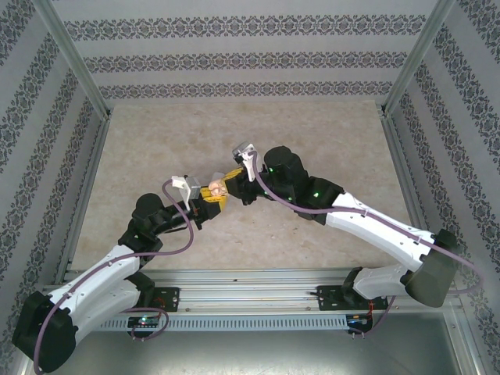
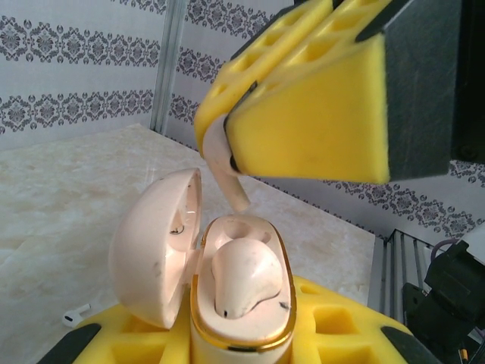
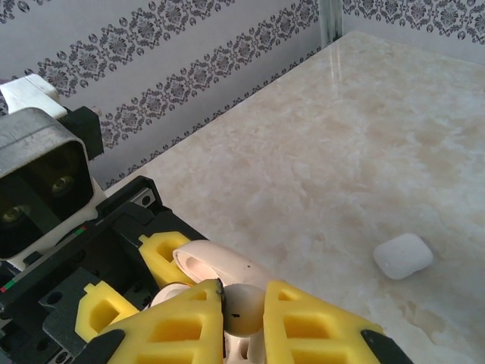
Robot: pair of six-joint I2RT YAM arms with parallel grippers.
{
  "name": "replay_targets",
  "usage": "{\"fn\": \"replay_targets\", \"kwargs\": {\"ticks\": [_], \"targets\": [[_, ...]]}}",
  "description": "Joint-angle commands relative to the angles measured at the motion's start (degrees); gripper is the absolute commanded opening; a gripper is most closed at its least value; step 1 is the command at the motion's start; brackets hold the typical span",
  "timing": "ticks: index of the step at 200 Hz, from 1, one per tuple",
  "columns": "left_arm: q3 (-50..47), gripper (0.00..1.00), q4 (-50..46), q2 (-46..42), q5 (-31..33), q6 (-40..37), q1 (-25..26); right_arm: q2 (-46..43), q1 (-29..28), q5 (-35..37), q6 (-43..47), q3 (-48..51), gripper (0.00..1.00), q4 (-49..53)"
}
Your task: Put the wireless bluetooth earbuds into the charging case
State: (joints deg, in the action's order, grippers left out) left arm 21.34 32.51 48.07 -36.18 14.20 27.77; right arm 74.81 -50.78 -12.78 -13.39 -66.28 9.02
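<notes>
- Earbud (image 2: 229, 178) hangs stem-down, pinched in right claw (image 2: 220, 130); lower it straight into the free socket (image 2: 231, 227).
- Left claw (image 1: 209, 203) clamps open case (image 2: 155, 250), clear of worktop (image 1: 328, 148) edges; hold it level.

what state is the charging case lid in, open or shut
Open: the charging case lid is swung back, exposing one earbud seated in its well.

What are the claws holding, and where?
Left claw grips the open case by its base. Right claw pinches an earbud by its head, stem pointing down.
</notes>
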Motion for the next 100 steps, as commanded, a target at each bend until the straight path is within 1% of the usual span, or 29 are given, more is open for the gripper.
{"fn": "replay_targets", "kwargs": {"ticks": [1, 30, 100], "targets": [[-0.32, 0.12, 4.22, 0.13, -0.47, 1.11, 0.37, -0.01, -0.54, 0.85, -0.24, 0.91, 0.16, -3.71], [-0.34, 0.12, 4.53, 0.19, -0.39, 1.20, 0.36, 0.08, -0.54, 0.54, -0.76, 1.42, 0.16, -4.60], [-0.07, 0.12, 5.36, 0.99, -0.24, 1.07, 0.41, -1.33, -0.58, 1.39, -2.95, 6.07, 0.16, -7.32]]}}
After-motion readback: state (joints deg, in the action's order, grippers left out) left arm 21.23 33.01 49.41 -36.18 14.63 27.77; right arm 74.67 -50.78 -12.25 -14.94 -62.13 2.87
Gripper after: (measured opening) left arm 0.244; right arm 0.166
